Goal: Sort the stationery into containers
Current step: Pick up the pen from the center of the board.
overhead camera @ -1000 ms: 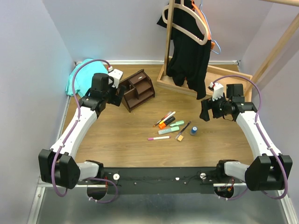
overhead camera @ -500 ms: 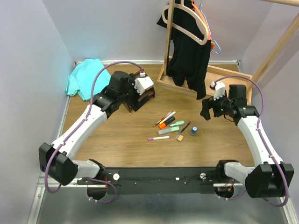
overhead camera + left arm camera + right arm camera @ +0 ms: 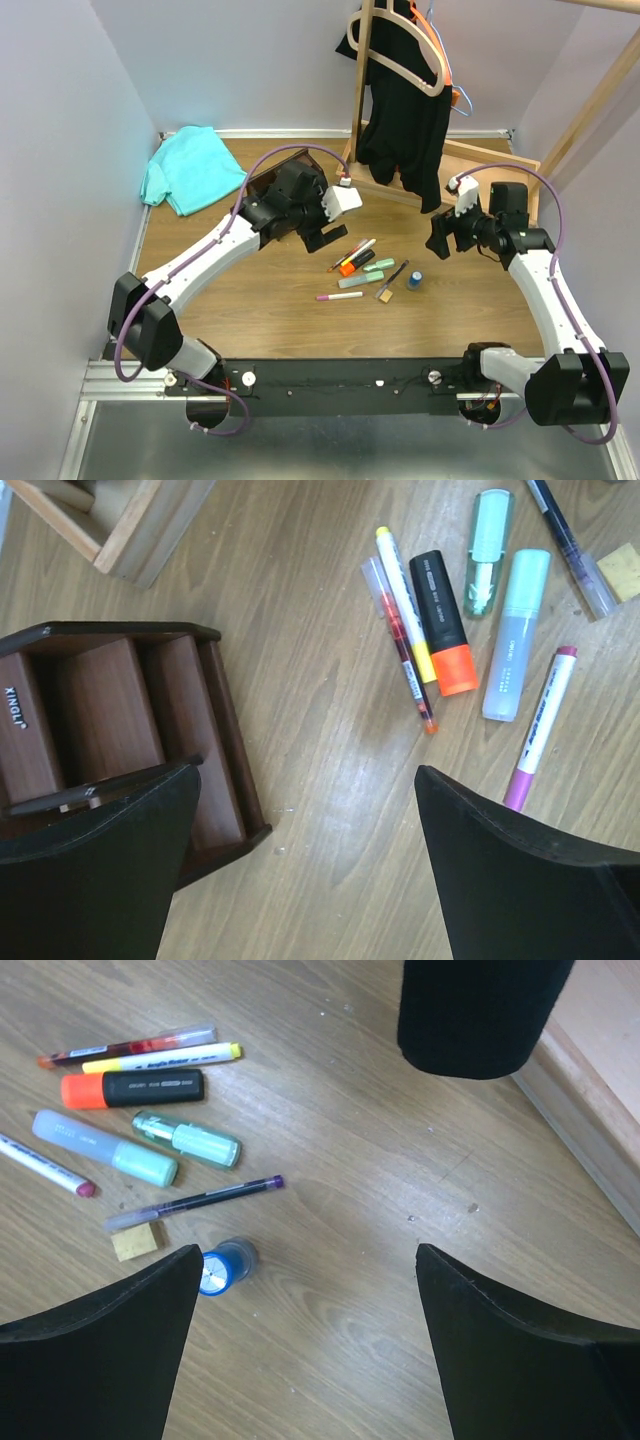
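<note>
The stationery lies loose mid-table: a red pen (image 3: 400,645), a yellow marker (image 3: 405,600), an orange-and-black highlighter (image 3: 445,620), two pale green markers (image 3: 488,550) (image 3: 517,630), a pink marker (image 3: 540,730), a thin dark pen (image 3: 190,1200), a tan block (image 3: 135,1242) and a blue cylinder (image 3: 225,1265). The dark brown organizer (image 3: 110,730) is upright and mostly hidden under my left arm in the top view (image 3: 268,176). My left gripper (image 3: 322,238) (image 3: 310,880) is open and empty, between organizer and markers. My right gripper (image 3: 440,238) (image 3: 310,1350) is open and empty, right of the blue cylinder (image 3: 414,280).
A light wooden tray base (image 3: 470,165) with a rack of black clothing (image 3: 405,110) stands at the back right; its edge shows in the right wrist view (image 3: 600,1110). A teal cloth (image 3: 190,175) lies at the back left.
My left arm has swung right, from the organizer's left side across it to the back left of the markers. The right arm has barely moved.
</note>
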Controlling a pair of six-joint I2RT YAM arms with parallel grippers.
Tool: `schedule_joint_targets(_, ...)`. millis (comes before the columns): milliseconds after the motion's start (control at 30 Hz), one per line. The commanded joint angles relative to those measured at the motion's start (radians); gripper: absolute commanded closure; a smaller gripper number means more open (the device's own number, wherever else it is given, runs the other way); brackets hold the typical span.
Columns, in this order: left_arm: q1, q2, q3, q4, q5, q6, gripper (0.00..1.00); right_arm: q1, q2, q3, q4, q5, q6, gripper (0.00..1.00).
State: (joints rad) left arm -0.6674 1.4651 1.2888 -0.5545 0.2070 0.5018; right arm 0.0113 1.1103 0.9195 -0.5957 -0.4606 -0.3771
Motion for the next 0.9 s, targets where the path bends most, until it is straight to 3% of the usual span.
schedule_joint_targets(0, -0.034, 0.017, 0.003, 0.005, -0.009, -0.028, 0.03, -0.004, -0.032, -0.025, -0.035, -0.052, -0.034, 0.05)
schedule_joint_targets(533, -0.098, 0.139, 0.061, 0.028, -0.047, -0.094, 0.06, -0.004, -0.070, -0.042, 0.005, -0.030, -0.010, 0.05)
schedule_joint_targets(867, -0.153, 0.347, 0.234, -0.133, -0.046, -0.154, 0.29, -0.004, -0.099, -0.068, 0.008, -0.035, 0.014, 0.05)
